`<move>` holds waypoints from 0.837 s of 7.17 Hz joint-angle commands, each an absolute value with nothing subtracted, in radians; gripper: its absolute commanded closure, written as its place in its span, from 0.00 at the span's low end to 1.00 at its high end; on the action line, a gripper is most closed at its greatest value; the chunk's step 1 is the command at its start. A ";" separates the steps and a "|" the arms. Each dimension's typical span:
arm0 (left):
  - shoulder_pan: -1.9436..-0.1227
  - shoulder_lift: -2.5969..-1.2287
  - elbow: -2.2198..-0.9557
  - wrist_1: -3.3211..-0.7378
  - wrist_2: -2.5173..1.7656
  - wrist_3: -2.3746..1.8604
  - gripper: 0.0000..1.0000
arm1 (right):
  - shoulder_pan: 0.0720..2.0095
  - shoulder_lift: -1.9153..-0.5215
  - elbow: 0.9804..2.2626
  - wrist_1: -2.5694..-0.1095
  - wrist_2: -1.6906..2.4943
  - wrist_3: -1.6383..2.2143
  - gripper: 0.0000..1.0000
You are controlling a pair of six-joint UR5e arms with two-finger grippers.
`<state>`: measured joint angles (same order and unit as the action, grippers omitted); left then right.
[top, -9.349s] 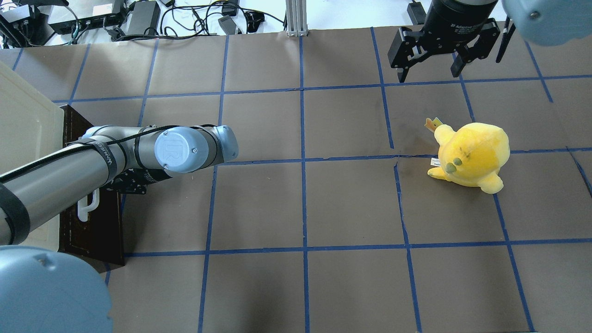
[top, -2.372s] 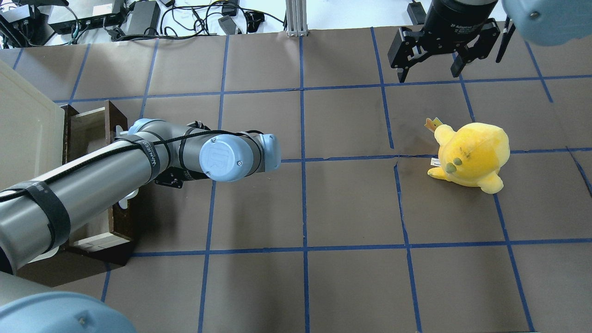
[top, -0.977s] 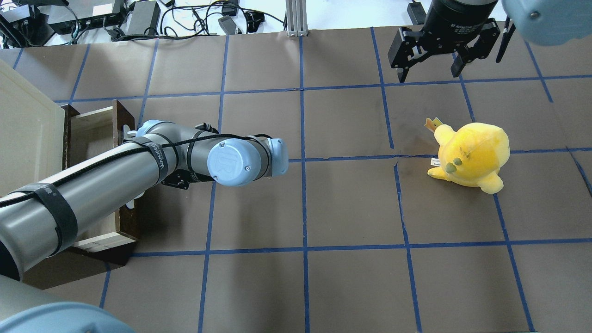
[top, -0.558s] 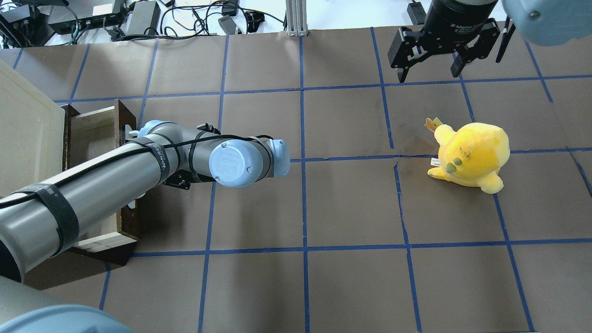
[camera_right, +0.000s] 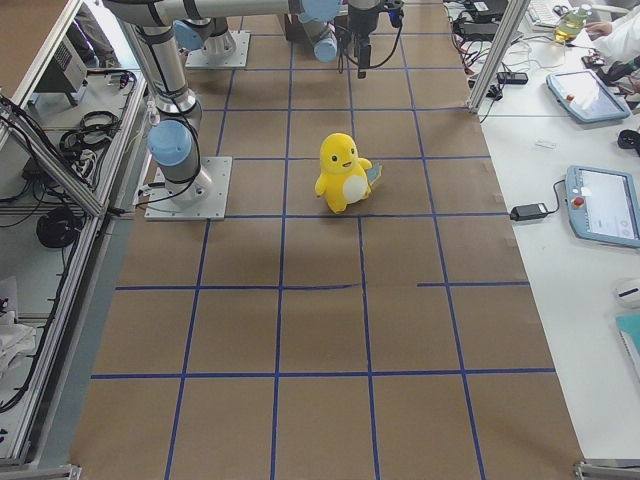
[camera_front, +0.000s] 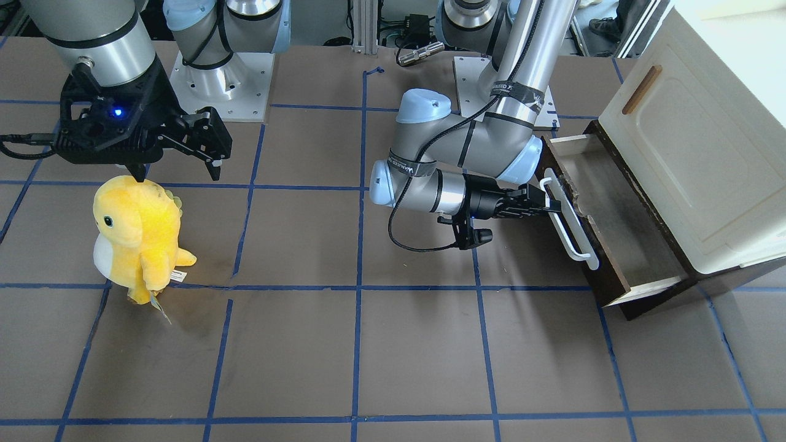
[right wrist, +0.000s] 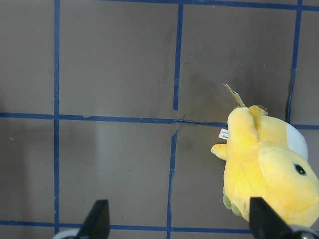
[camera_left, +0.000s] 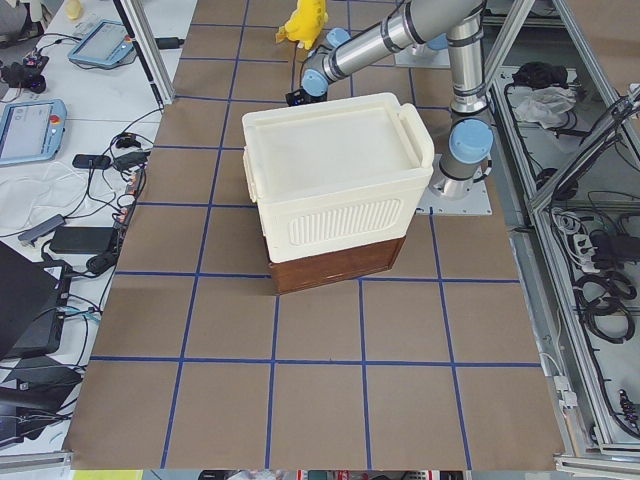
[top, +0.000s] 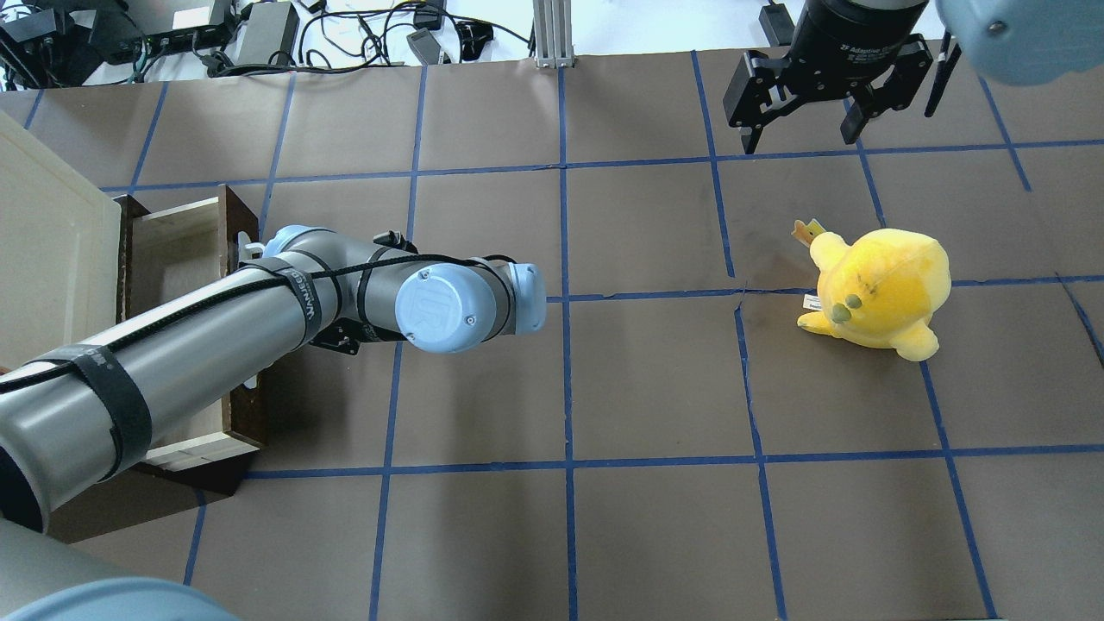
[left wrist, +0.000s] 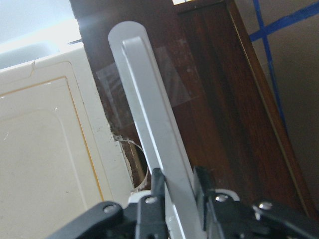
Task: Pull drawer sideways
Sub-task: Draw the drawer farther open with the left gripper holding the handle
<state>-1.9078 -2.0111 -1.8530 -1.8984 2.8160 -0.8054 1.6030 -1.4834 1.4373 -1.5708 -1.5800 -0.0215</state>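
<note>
The drawer (camera_front: 620,227) has a dark brown front, a long white bar handle (camera_front: 574,230) and a pale wood inside. It stands pulled out from under the cream-white cabinet (camera_front: 688,141). My left gripper (camera_front: 548,207) is shut on the handle's upper part. In the left wrist view both fingers (left wrist: 157,184) clamp the white bar (left wrist: 149,129). In the overhead view the open drawer (top: 172,259) shows, and my left arm hides the gripper. My right gripper (top: 802,129) hangs open and empty above the far right of the table.
A yellow plush toy (camera_front: 138,236) stands on the mat just below my right gripper (camera_front: 178,172); it also shows in the overhead view (top: 875,289) and the right wrist view (right wrist: 269,169). The brown mat (top: 569,379) has a blue tape grid.
The drawer went from shut to pulled well out of the cabinet, with my left gripper on its handle and the arm moving right. In the last second it slid slightly further. The right arm has not moved.
</note>
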 commanded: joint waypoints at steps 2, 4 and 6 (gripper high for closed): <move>-1.908 -2.003 -1.852 -1.898 2.804 -0.808 0.00 | 1.603 -1.483 1.437 -1.571 -1.580 -0.021 0.00; -1.908 -2.002 -1.847 -1.893 2.772 -0.810 0.00 | 1.603 -1.483 1.437 -1.571 -1.580 -0.021 0.00; -1.917 -1.967 -1.742 -1.868 2.589 -0.749 0.05 | 1.603 -1.483 1.437 -1.571 -1.580 -0.021 0.00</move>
